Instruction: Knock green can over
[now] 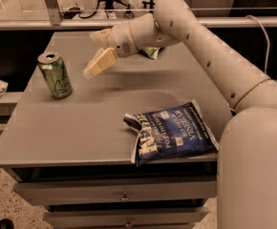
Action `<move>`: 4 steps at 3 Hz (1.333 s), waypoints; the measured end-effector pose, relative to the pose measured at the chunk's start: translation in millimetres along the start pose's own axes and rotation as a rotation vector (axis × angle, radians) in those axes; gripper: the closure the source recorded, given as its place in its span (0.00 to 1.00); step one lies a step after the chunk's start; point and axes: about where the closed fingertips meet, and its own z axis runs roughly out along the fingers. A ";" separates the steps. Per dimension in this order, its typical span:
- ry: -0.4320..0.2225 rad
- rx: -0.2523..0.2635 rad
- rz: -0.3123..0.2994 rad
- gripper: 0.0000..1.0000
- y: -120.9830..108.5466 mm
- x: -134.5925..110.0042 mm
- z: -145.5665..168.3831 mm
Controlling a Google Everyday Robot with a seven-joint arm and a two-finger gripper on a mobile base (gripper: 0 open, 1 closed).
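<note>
nothing is done so far: the small green aluminium drink can stands upright on the left of the grey desk, while the pale gripper, jaws parted and empty, hovers near its right side without touching.
</note>
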 end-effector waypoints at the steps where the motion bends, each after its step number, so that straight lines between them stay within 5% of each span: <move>1: -0.044 -0.055 0.000 0.00 17.2 -6.0 24.5; 4: -0.058 -0.087 -0.045 0.01 39.3 -19.3 89.7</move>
